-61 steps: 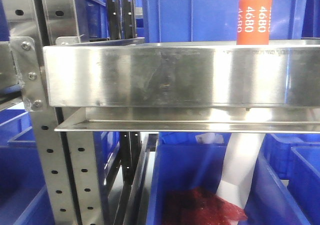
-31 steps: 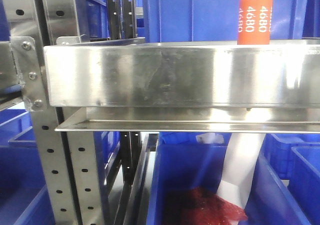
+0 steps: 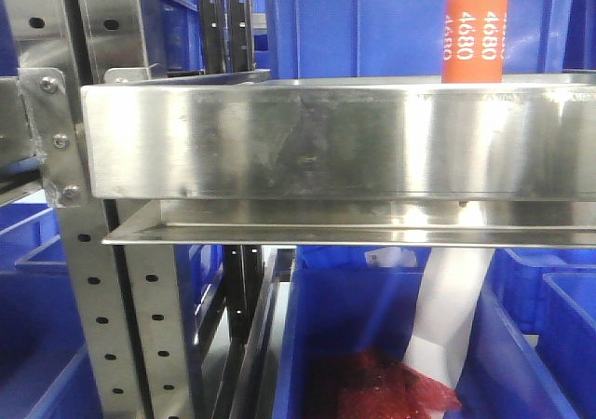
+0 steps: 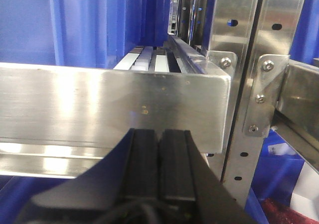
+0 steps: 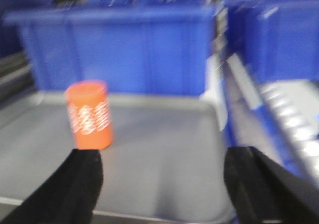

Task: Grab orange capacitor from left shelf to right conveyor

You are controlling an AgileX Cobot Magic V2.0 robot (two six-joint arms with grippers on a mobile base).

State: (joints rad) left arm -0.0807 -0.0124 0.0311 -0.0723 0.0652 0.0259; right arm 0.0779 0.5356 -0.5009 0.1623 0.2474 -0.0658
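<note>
The orange capacitor [image 3: 475,35] stands upright on the left shelf [image 3: 317,140], its top showing above the tall shiny front lip at the right. In the right wrist view the capacitor [image 5: 88,114] stands on the shelf's grey floor [image 5: 159,149], ahead and left of my right gripper [image 5: 162,179], which is open and empty; its left finger [image 5: 82,184] is just below the capacitor. My left gripper [image 4: 159,134] is shut with nothing in it, close in front of the shelf lip [image 4: 109,107]. The right conveyor is in view at the right edge of the right wrist view.
Blue plastic bins [image 3: 400,19] stand behind the shelf, and another [image 3: 391,344] holding red material lies below it. Perforated grey uprights [image 3: 93,298] flank the shelf on the left; a bolted upright [image 4: 249,109] is right of my left gripper.
</note>
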